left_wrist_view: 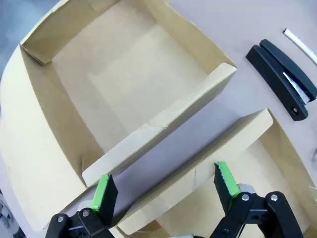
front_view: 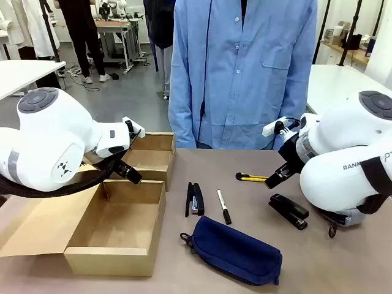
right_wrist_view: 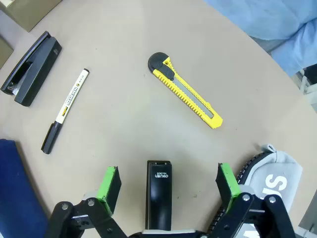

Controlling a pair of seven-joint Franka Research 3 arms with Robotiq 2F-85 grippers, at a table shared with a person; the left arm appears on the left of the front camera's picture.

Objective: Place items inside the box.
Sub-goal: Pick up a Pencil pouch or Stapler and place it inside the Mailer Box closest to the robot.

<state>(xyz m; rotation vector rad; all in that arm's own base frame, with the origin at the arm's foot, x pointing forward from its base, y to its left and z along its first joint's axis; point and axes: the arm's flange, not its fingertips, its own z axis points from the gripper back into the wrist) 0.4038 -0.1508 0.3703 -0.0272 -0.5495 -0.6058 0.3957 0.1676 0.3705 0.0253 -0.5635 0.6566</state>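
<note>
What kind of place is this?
Probably a robot lab. A white left arm and right arm reach over a brown table, and behind the person stands a workbench with gear.

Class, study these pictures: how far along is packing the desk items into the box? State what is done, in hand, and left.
Done: nothing; the box floor that shows is bare. In hand: the right gripper is open over a black stapler, not gripping it; the left gripper is open over the box walls. Left: that stapler, the other stapler, the marker, the yellow knife, the navy pouch and the pale pouch.
</note>
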